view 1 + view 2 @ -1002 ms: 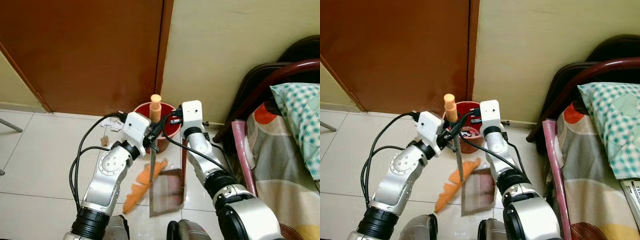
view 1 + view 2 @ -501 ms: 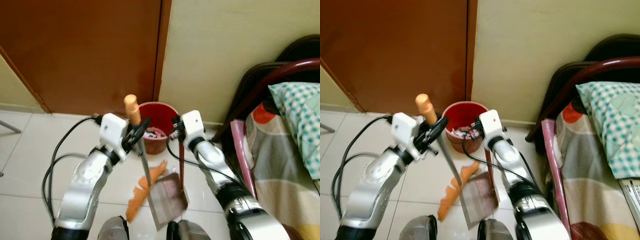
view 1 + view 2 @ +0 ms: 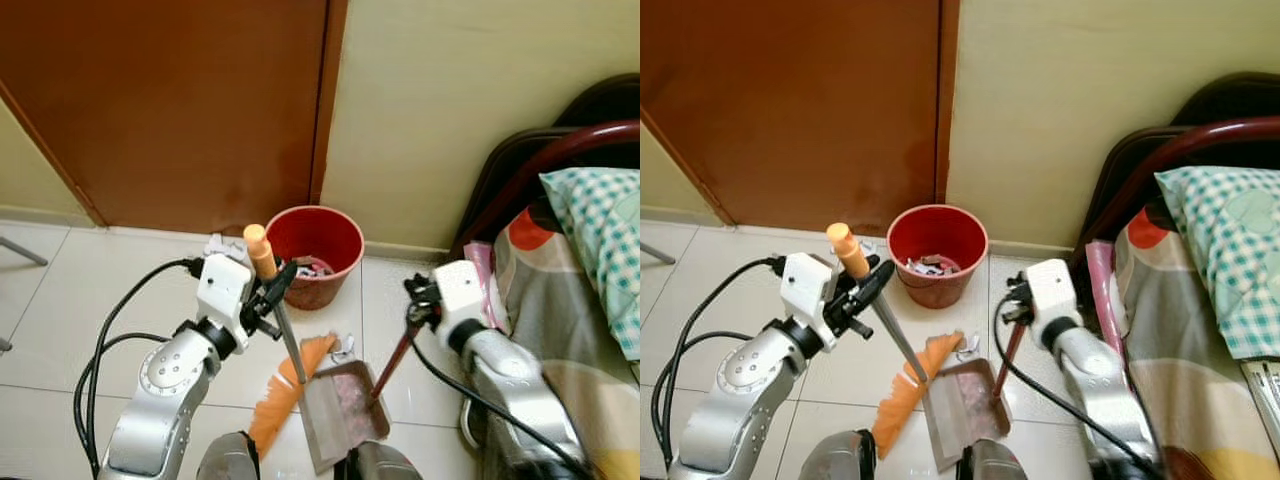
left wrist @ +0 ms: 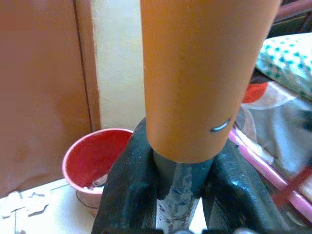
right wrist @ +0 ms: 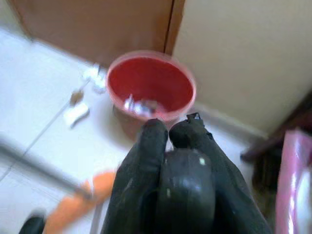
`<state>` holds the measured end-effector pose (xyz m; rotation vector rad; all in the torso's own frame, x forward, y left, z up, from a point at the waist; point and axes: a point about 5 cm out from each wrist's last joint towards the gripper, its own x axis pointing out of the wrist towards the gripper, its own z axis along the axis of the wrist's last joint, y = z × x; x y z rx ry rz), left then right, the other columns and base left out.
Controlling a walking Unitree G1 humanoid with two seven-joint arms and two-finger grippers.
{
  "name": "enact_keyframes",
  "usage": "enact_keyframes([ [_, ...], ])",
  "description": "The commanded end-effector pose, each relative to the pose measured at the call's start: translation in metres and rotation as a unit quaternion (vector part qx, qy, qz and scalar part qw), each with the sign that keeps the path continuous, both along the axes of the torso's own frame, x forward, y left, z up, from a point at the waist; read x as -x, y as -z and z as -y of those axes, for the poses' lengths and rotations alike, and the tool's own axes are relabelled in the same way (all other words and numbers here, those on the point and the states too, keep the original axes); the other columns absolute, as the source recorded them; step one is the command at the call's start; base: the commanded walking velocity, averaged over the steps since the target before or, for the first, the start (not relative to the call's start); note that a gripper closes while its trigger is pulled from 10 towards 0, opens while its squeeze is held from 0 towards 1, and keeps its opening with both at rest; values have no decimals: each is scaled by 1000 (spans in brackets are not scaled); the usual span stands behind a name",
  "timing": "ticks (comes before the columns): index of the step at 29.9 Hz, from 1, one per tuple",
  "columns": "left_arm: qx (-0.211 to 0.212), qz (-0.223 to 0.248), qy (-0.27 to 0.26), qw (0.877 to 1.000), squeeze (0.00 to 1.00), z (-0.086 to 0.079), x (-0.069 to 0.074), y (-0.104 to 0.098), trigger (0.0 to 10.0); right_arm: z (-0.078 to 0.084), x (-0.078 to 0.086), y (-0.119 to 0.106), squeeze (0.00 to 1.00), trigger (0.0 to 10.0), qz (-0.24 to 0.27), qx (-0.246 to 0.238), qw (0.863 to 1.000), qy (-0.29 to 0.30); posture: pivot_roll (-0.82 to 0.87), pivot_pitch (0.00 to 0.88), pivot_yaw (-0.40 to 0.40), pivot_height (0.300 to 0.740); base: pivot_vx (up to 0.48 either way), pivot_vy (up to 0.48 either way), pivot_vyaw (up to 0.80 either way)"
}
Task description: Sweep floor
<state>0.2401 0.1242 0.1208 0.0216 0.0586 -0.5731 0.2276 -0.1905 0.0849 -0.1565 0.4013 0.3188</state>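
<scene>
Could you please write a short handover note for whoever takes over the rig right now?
Left claw: shut on the broom handle, just below its orange grip; the orange bristles rest on the tiled floor beside the dustpan.
Right claw: shut on the dustpan handle; the pan sits on the floor.
Red bin: stands against the wall by the door and holds some litter.
Done: apparently no debris is in the pan.
Left: white scraps lie on the floor left of the bin; sweep them in, then empty the pan into the bin.
</scene>
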Motion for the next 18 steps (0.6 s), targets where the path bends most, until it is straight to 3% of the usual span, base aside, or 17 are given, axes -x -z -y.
enact_keyframes([
  [1,-10,-16,1,1000,0,-3,2,6,10000,12,28,14,0,10000,-103,24,994,-5,15,174,-87,740,0,0,0],
  [5,-10,-18,-2,1000,0,-2,2,7,10000,21,42,11,0,10000,-134,32,990,-16,1,175,-85,740,0,0,0],
  [8,-9,-18,-2,1000,0,0,1,8,10000,25,35,9,0,10000,-132,36,991,-2,1,175,-85,740,0,0,0],
  [9,-9,-18,-2,1000,0,1,0,8,10000,24,21,6,0,10000,-117,19,993,11,8,167,-72,740,0,0,0],
  [10,-7,-18,-2,1000,0,2,-2,7,10000,21,7,0,0,2353,-98,7,995,11,14,163,-61,740,0,0,0],
  [11,-7,-17,-1,1000,0,2,-2,6,10000,16,-3,-5,0,0,-85,-11,996,4,18,161,-52,740,0,0,0],
  [15,2,-24,-12,1000,0,-1,-2,7,10000,0,-18,-15,0,0,-61,-26,997,-38,17,158,-45,740,0,0,0],
  [16,-3,-26,-10,1000,0,-2,-1,9,10000,-11,-30,-20,0,7059,-35,-34,997,-55,7,153,-27,740,0,0,0],
  [17,-5,-27,-10,1000,0,-2,-1,10,10000,-16,-35,-22,0,10000,-24,-37,997,-59,7,153,-27,740,0,0,0],
  [18,-5,-28,-10,1000,0,-2,-1,10,10000,-18,-38,-23,0,10000,-18,-39,997,-62,7,153,-27,740,0,0,0],
])
